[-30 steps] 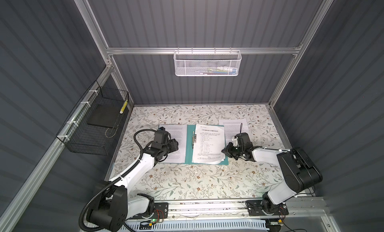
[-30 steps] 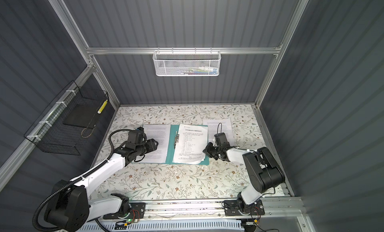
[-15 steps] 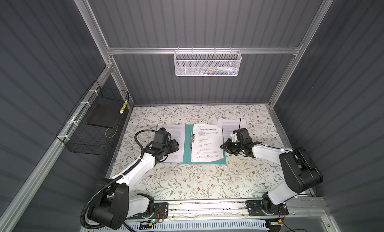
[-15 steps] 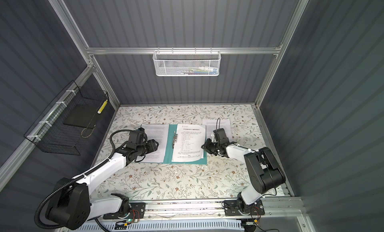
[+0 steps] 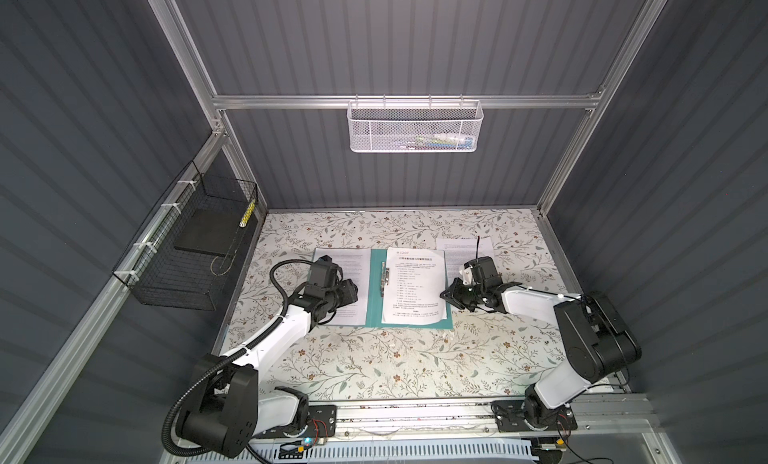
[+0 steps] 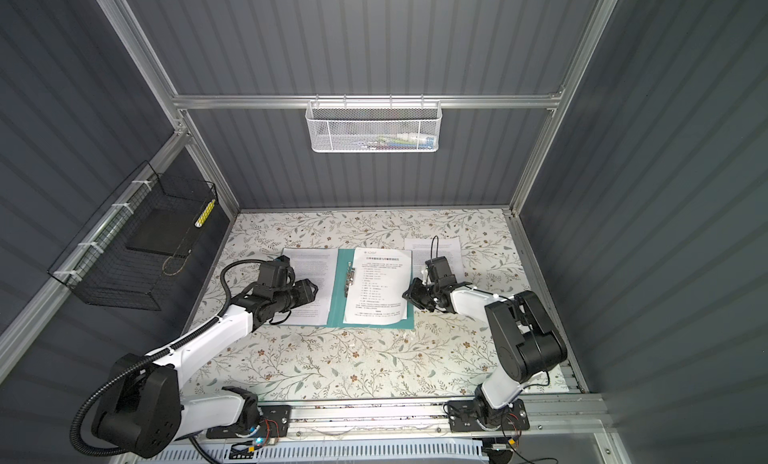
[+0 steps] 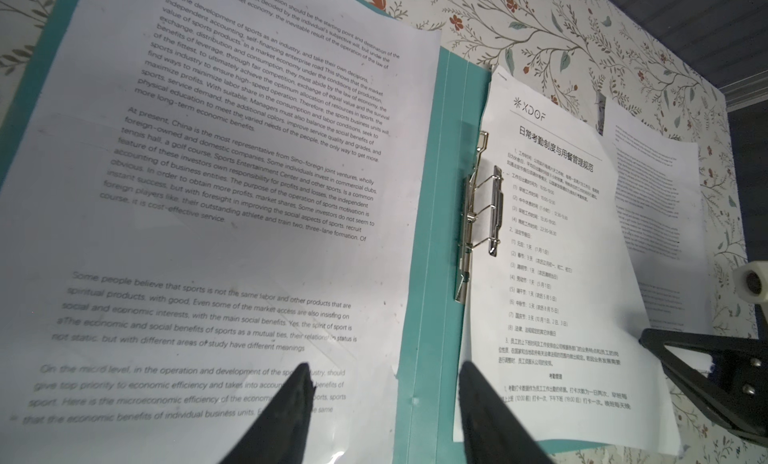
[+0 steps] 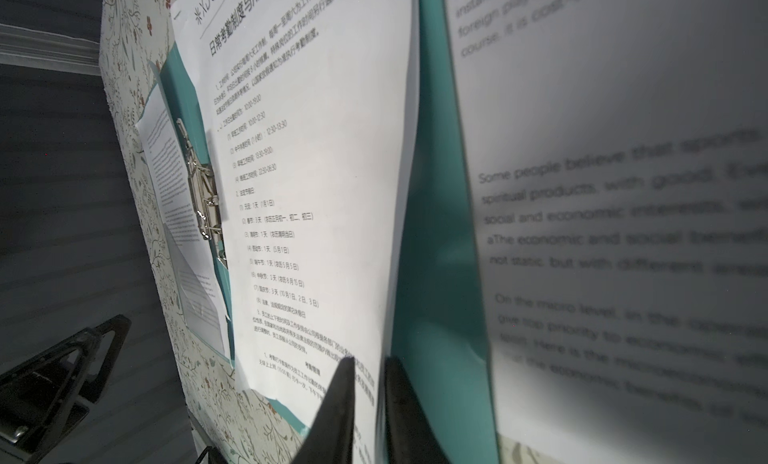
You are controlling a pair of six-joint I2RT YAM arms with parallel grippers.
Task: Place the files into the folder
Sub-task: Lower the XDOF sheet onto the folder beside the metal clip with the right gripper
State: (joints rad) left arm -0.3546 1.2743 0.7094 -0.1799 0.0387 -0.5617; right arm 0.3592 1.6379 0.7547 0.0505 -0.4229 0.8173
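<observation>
Step in hand, as I read it: seating a sheet in the folder [image 5: 375,310], which lies open and flat mid-desk [image 5: 374,358], spine and clip [image 5: 385,275] running far-to-near. The titled sheet [image 5: 413,287] is on the right leaf, heading at the far end, long axis parallel to the spine and near square with it; can't tell if its inner edge is under the clip. An English-text sheet [image 5: 353,262] lies on the left leaf, same way. The right pincer [image 8: 369,364] is at the titled sheet's outer edge, jaws a narrow slit apart and closed on the paper. The left pincer [image 7: 384,383] hovers over the left leaf near the spine, about half open, empty. A third sheet [image 5: 461,250] lies on the desk just right of the folder, long axis far-to-near. The next move is likely fetching it, which calls for catching an edge without creasing and laying it square on the titled sheet.
</observation>
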